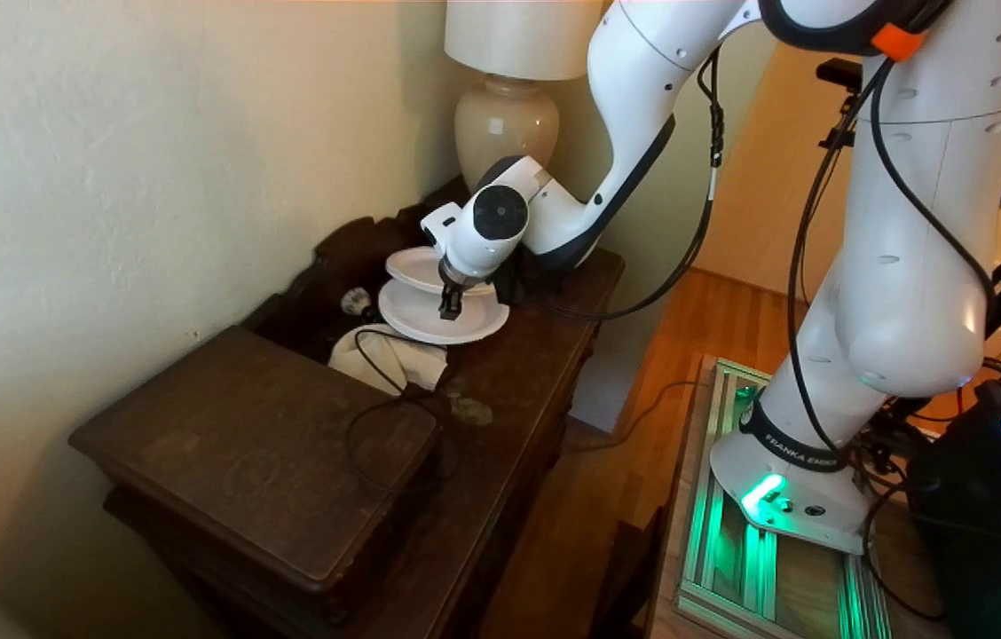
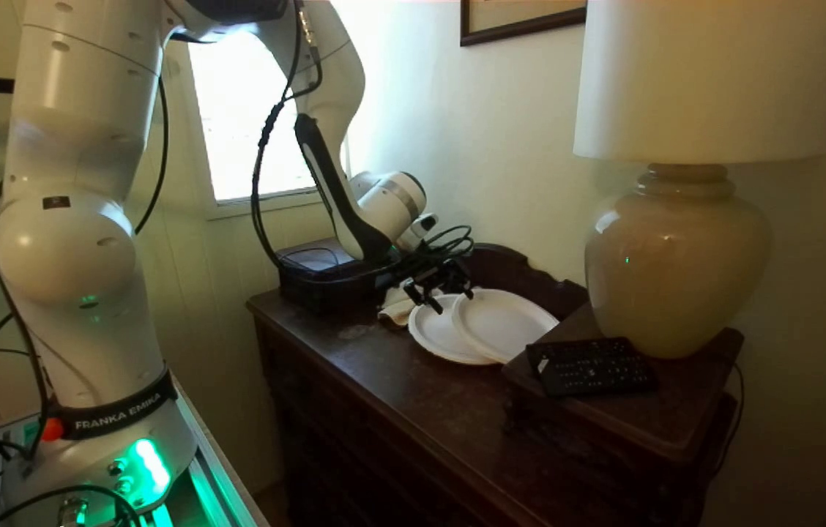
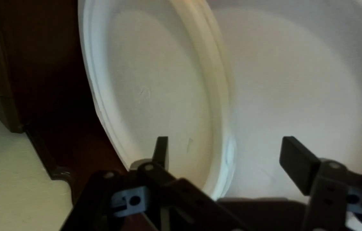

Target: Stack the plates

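Wrist view: hand [image 3: 227,152] spread, rim of upper plate [image 3: 163,86] showing in gap; upper plate overlaps lower plate [image 3: 293,93] on table [image 2: 398,380].

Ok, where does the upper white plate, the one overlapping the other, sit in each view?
In an exterior view: the upper white plate, above and left of center, partly behind the robot's wrist.
In an exterior view: the upper white plate, below and right of center.
Wrist view: the upper white plate, left of center, cut by the top edge.
Shared landmark: the lower white plate.
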Robot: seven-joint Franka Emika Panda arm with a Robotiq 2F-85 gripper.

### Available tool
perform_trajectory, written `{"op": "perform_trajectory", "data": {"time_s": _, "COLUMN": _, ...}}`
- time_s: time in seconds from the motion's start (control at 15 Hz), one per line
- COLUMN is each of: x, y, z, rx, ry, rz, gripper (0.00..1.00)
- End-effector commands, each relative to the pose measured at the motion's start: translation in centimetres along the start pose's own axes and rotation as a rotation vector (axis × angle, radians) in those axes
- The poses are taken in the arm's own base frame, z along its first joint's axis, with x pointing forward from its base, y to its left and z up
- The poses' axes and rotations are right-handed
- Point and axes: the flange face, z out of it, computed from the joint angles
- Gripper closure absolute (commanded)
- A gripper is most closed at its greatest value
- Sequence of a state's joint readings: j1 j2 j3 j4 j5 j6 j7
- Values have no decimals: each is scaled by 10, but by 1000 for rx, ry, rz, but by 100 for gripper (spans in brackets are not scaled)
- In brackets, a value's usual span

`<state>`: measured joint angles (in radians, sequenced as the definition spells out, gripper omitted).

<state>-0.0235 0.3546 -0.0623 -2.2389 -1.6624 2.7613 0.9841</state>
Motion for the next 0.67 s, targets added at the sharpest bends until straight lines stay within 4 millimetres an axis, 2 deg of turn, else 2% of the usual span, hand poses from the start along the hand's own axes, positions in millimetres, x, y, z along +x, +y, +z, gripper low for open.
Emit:
{"op": "perform_trajectory", "data": {"time_s": 0.0, "x": 6, "y": 6, "z": 14, "rx": -38, "ry": 0, "rz": 27, "gripper": 41}}
{"op": "perform_trajectory", "data": {"time_s": 0.47, "x": 11, "y": 6, "z": 15, "rx": -59, "ry": -1, "rz": 30, "gripper": 91}}
{"op": "perform_trajectory", "data": {"time_s": 0.53, "x": 11, "y": 6, "z": 12, "rx": -61, "ry": -1, "rz": 27, "gripper": 96}}
{"op": "perform_trajectory", "data": {"time_s": 0.6, "x": 12, "y": 6, "z": 9, "rx": -67, "ry": 1, "rz": 22, "gripper": 97}}
